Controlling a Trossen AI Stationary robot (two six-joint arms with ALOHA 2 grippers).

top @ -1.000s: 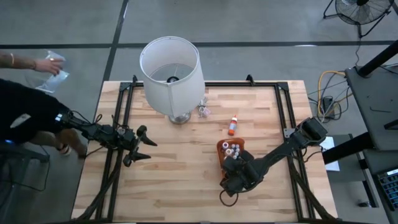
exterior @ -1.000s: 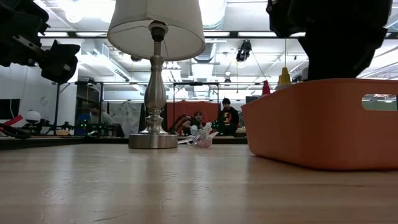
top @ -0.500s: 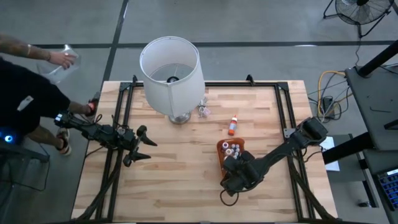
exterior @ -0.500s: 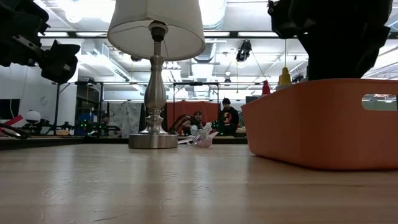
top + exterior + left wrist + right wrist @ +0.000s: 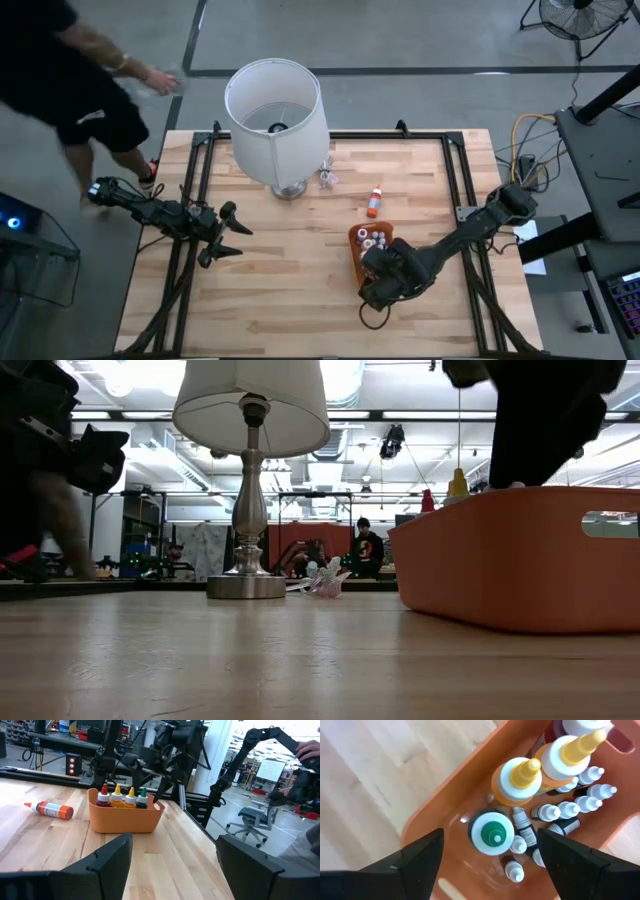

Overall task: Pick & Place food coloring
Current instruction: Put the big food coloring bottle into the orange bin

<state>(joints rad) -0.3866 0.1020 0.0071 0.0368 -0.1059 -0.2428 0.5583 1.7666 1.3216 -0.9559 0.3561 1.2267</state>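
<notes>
Tabletop: right gripper open over orange tray; remaining food coloring bottle lies nearby, nearer than left gripper, also open.

Robotics laboratory or workshop: a wooden table on a concrete floor, 2 dark arms on black frames, equipment racks and an office chair beyond, ceiling strip lights, seated people behind.
</notes>
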